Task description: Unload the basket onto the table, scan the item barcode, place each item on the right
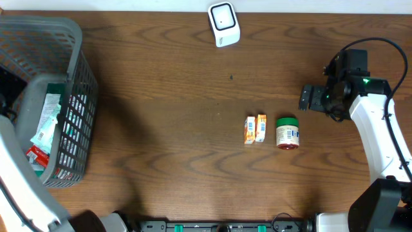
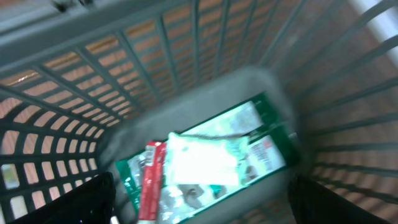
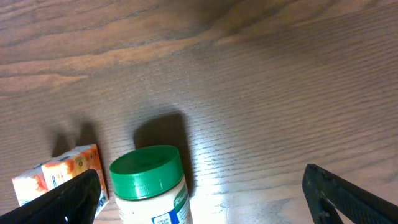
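Overhead, the right tool point(image 1: 309, 98) hovers over the brown wooden bench point(image 1: 161, 77) with its two fingers spread wide and nothing between them. Near it, on the side toward the middle of the bench, is a green-lidded jar point(image 1: 287, 132) that appears to lie on its side. Past the jar from the tool, two small orange cartons point(image 1: 250, 129) lie side by side, touching each other and just beside the jar without touching it. A white barcode scanner point(image 1: 223, 24) sits at the far edge of the bench, well apart from the right tool and from all three items.

The right wrist view shows that tool's dark fingers point(image 3: 68, 199) in the two lower corners, with bare wood across most of the gap. The jar's green lid sits low in the gap, nearer the finger on the picture's left. One carton sits just beside that finger.

The left wrist view shows the left tool point(image 2: 200, 186) reaching down into a grey slatted plastic basket point(image 2: 186, 62), its fingers point(image 2: 93, 199) parted wide and gripping nothing. Directly beneath it, flat green-and-white packets point(image 2: 211, 155) lie on the basket floor, one with a red strip. This view is blurred, and I cannot tell whether the tool touches them. Overhead, the basket stands at the bench's left end, far from the scanner.
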